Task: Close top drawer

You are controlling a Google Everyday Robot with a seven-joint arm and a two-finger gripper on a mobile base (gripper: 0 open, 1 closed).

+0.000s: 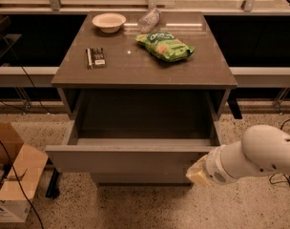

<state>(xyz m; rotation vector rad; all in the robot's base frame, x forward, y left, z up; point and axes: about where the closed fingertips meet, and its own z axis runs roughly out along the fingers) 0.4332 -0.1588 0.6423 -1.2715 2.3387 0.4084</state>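
The drawer (121, 159) stands pulled far out of the cabinet (150, 75), but I judge that a little closing is done already; most of the push toward 12 o'clock is left. The gripper (196, 171) is low at 4 o'clock, at the right end of the drawer front, seemingly touching it. The front stretches from it toward 9 o'clock. Whether the gripper is spread or pressed together, I cannot tell.

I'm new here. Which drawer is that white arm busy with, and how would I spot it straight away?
Find the grey-brown cabinet whose top carries a green snack bag and a bowl. Right beneath that top is the top drawer, wide and handle-less. It is the one pulled far out toward the viewer, and the gripper sits at the right end of its front.
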